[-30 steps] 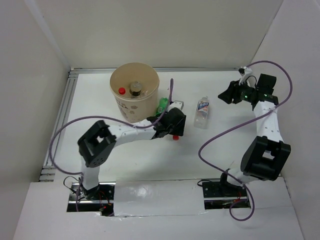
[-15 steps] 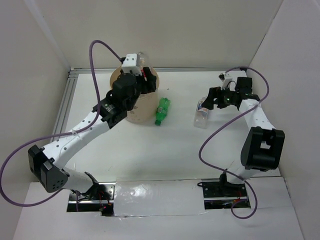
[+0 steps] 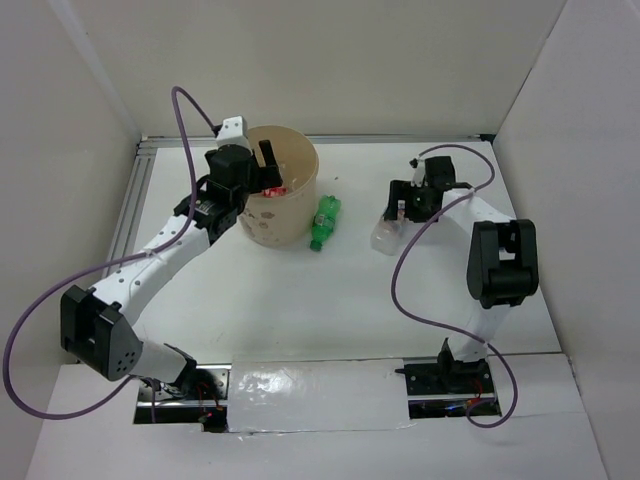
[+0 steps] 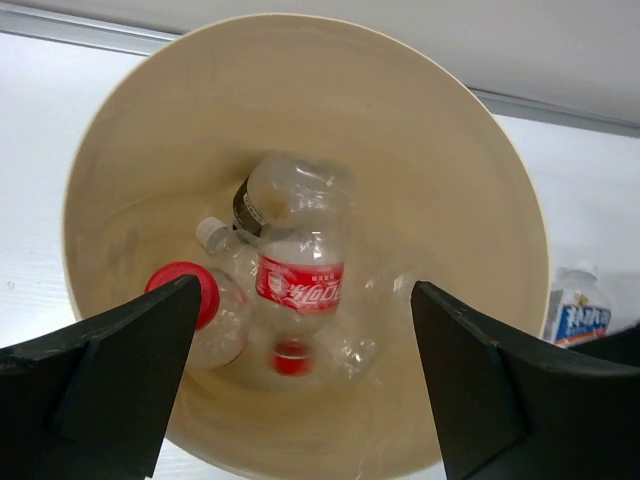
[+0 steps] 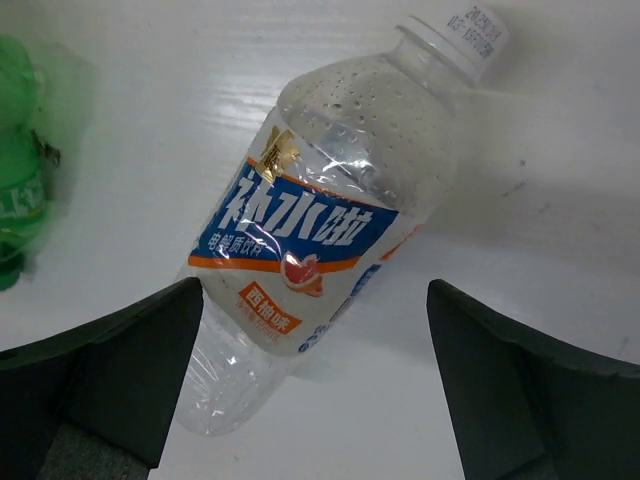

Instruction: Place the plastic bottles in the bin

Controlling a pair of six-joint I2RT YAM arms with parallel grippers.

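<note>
The tan bin [image 3: 285, 215] stands at the back left. My left gripper [image 3: 258, 168] hovers over its mouth, open and empty. In the left wrist view the bin [image 4: 430, 150] holds four clear plastic bottles: a red-labelled one [image 4: 300, 282], a red-capped one [image 4: 186, 296], a white-capped one and a dark-banded one [image 4: 270, 195]. A green bottle [image 3: 322, 222] lies on the table right of the bin. A clear bottle with a white-blue label [image 3: 384, 233] lies further right. My right gripper [image 3: 402, 205] stands open above it. The bottle [image 5: 320, 225] lies slantwise between the open fingers [image 5: 120, 370], untouched.
White walls enclose the table on three sides, and a metal rail [image 3: 125, 230] runs along the left edge. The green bottle [image 5: 20, 190] shows at the left edge of the right wrist view. Purple cables loop from both arms.
My left arm lifted a red-capped bottle from the table to the bin and opened; the bottle now lies inside. My right arm swung left over the white-blue bottle, opened, and the bottle shifted slightly.
</note>
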